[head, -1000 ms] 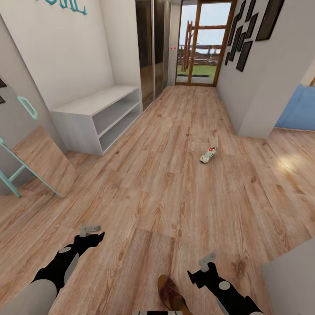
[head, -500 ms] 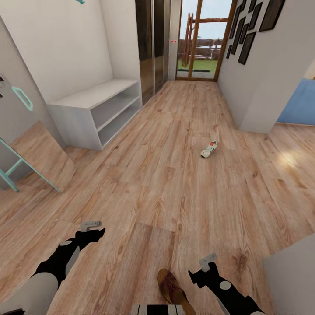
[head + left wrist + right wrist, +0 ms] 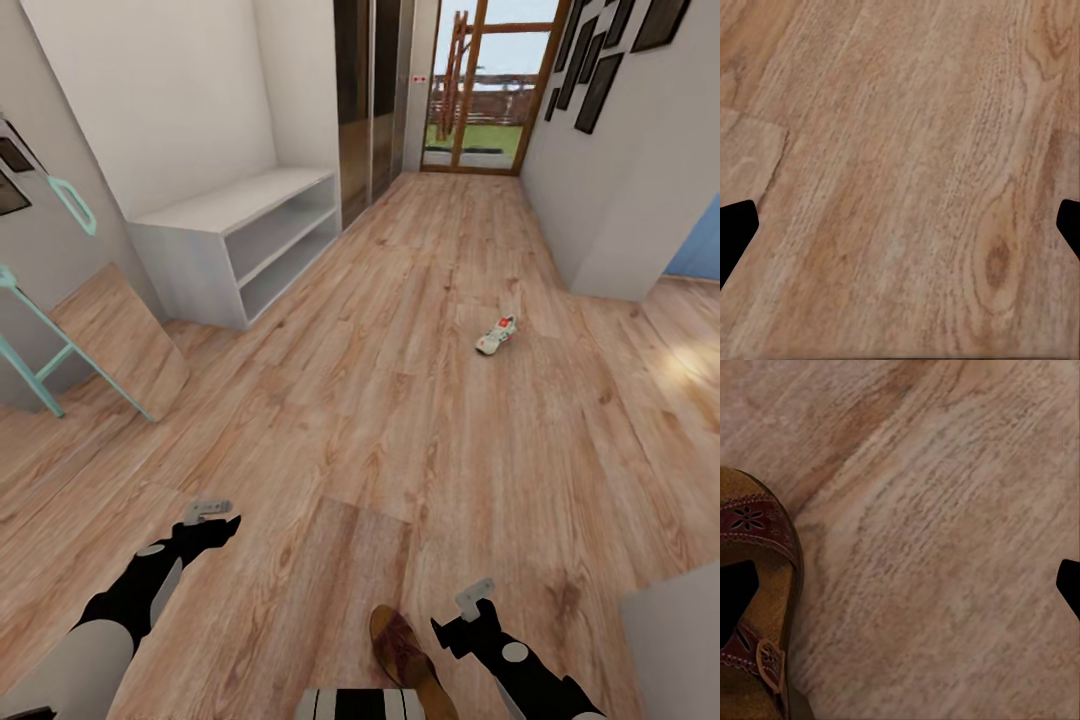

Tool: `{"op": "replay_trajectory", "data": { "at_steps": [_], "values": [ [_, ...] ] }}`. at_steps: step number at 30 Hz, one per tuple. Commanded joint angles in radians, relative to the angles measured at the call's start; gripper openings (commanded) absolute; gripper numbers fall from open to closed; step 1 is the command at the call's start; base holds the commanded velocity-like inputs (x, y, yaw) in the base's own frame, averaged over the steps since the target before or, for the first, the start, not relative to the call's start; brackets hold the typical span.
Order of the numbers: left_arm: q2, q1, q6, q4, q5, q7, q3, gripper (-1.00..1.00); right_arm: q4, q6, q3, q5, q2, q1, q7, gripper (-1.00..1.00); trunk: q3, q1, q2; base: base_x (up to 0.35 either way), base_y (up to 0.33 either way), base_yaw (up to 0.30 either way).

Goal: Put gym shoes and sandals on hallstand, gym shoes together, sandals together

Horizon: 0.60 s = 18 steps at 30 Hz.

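Corridor: light wood-plank corridor floor (image 3: 400,400), glazed door at the far end, framed pictures on one wall.

Low grey bench (image 3: 240,240), two open shelves, no upper shelves: well ahead of the left gripper (image 3: 205,520), against the wall. By its plain form, probably the hallstand.

Gym shoe (image 3: 497,336), one: white with a red patch, on the floor well ahead of the right gripper (image 3: 470,605), apart from everything.

Sandal (image 3: 410,655), one: dark brown strap, tan footbed, on the floor just beside the right gripper, on its inner side, not touched.

Left gripper: fingers spread wide over bare planks, holding nothing. Right gripper: fingers likewise spread, one tip over the sandal's edge in its wrist view, empty.

Change: over the last second the whole view has swung and tipped; bench and shoe slide across it together while the arms keep their pose. The robot is turning, nothing is carried, all four shoes remain to be racked.
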Motion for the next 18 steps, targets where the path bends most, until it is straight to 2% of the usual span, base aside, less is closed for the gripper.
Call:
{"op": "replay_trajectory", "data": {
  "at_steps": [1,12,18],
  "values": [
    [-0.001,0.000,0.006,-0.002,-0.009,-0.009,0.008,1.00,0.000,-0.004,-0.002,0.010,-0.001,0.000,0.002,1.00,-0.001,0.000,0.000,0.000,0.000,0.107],
    [0.000,0.003,0.006,-0.002,-0.011,-0.009,0.008,1.00,0.004,-0.006,0.002,0.014,0.001,0.001,0.005,1.00,-0.001,0.000,0.000,0.000,0.000,0.016],
    [0.003,0.003,0.006,-0.002,-0.011,-0.009,0.008,1.00,0.019,-0.005,0.000,0.016,-0.006,0.001,0.005,1.00,-0.001,0.000,0.000,0.000,0.000,0.000]
  ]
}}
